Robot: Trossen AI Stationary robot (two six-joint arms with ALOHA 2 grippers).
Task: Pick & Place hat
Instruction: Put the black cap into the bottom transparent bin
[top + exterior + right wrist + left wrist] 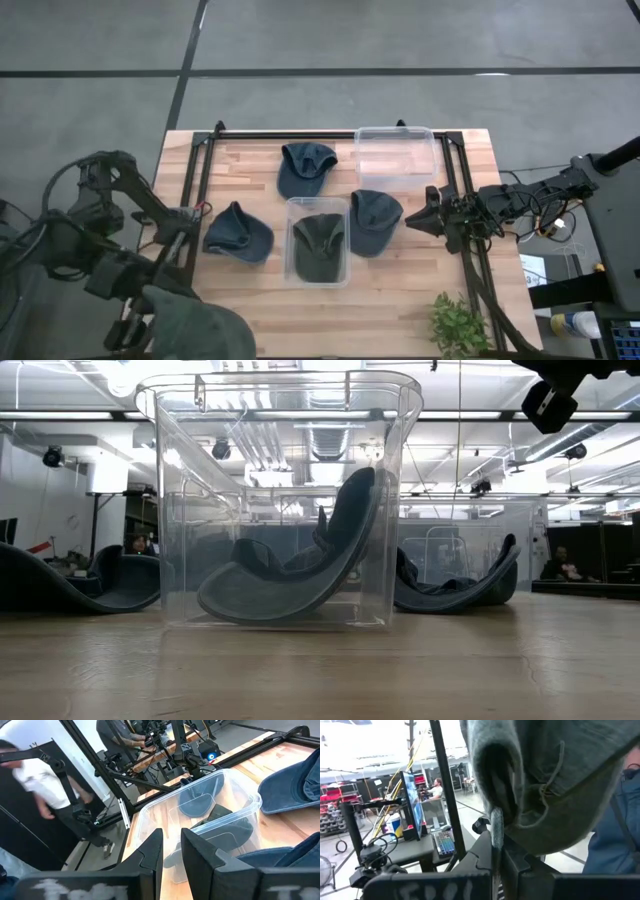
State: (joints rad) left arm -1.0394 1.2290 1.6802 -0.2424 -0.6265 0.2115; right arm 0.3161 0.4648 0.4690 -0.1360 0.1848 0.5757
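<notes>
- Your right pincer (410, 223): fingers a narrow gap apart, holding nothing, at the surface's (400, 300) right edge.
- Nearest hat (374, 220): loose on the surface just left of that pincer; right arm is nearer.
- Bin (318, 242): just beyond it, one hat inside.
- Left pincer: off-surface; holding a hat.

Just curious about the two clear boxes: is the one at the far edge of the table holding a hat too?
No. In the high view the far clear box shows only bare wood through it, while the near clear box holds a dark hat.
</notes>
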